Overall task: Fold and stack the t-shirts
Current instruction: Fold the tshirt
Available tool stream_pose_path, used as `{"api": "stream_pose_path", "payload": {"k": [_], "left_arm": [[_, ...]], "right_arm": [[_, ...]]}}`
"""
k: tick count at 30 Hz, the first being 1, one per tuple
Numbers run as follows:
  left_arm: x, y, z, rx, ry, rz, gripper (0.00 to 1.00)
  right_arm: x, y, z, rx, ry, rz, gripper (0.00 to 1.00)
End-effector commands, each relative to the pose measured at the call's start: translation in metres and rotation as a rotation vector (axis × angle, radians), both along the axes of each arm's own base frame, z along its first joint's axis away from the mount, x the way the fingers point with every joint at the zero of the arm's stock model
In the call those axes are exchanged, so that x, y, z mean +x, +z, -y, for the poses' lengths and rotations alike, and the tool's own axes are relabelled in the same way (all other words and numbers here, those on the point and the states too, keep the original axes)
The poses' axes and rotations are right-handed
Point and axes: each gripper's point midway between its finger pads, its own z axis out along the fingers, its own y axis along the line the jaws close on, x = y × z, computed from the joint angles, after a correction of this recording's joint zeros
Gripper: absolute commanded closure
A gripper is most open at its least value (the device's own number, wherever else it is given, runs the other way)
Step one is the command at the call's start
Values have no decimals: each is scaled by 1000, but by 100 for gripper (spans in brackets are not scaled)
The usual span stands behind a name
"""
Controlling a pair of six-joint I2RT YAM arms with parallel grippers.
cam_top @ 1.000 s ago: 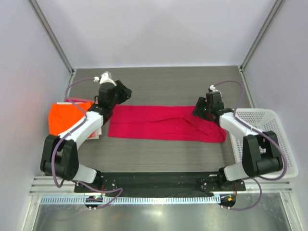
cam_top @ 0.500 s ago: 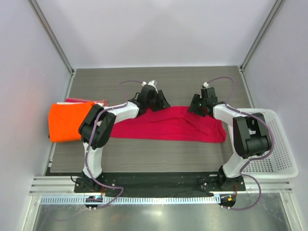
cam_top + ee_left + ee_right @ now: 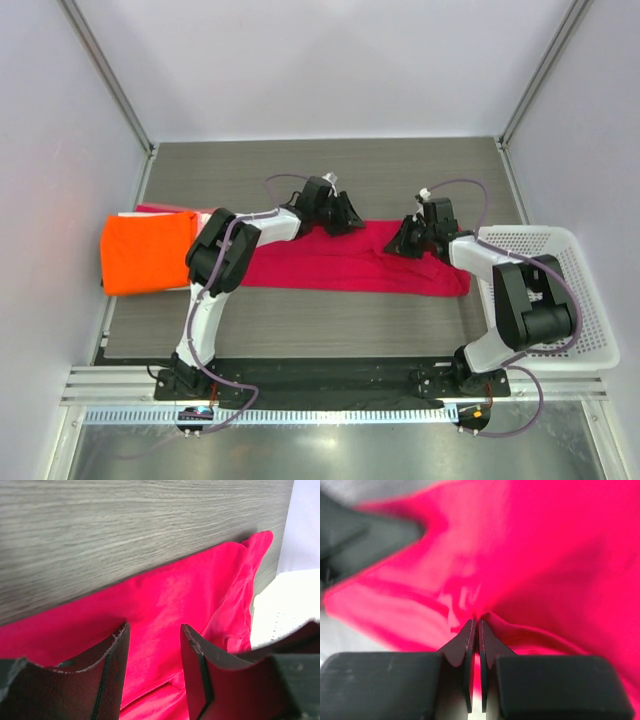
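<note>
Shirts counted from above: three. Crimson t-shirt (image 3: 340,262) in a long band across mid-tabletop (image 3: 300,170); orange t-shirt (image 3: 145,250) folded at left; pink t-shirt (image 3: 160,209) mostly hidden beneath it, only an edge showing. One basket (image 3: 590,300) at right. Left fingers at the band's far edge, right fingers at the crease in its middle.

Left wrist: fingers (image 3: 112,665) apart, crimson cloth below, basket (image 3: 285,605) cut off.

Right wrist: blurred; fingers (image 3: 470,640) together, pinching a crimson ridge.
</note>
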Motion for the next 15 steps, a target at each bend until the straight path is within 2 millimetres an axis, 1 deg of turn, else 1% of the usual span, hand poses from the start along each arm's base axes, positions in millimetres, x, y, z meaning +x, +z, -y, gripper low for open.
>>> {"api": "stream_pose_path", "payload": {"k": [1,2,3,4,6,7,8,9,10,11,12,14,15], "left_arm": [[-2,-1,3,26,-17,-23,54],[-1,-1,2,29,-12,-22,54],[-1,-2,1,32,-9,-21,54],[-1,-3,0,38,-8,-19,54],[1,-1,-1,46,1,-10,54],[1,-1,-2,50,3,-8,54],[2,0,-3,57,5,1,54],[2,0,-5,66,8,6,54],[3,1,-7,77,13,10,54],[3,0,-9,87,15,18,53],[5,2,-10,91,23,27,53],[4,0,-11,98,21,28,53],[4,3,-11,95,19,32,53]], "right_arm": [[-24,23,-25,127,84,23,90],[-36,23,-32,156,119,7,89],[-43,24,-36,173,137,-2,88],[-48,24,-39,188,146,-17,83],[-58,30,-44,226,182,-32,79],[-61,33,-45,232,194,-34,73],[-61,41,-45,233,199,-11,68],[-59,46,-41,216,184,-1,63],[-56,50,-38,195,173,19,51],[-49,59,-35,177,159,48,48],[-43,60,-24,126,111,56,46],[-32,66,-12,64,63,86,46],[-24,63,2,2,4,95,46]]}}
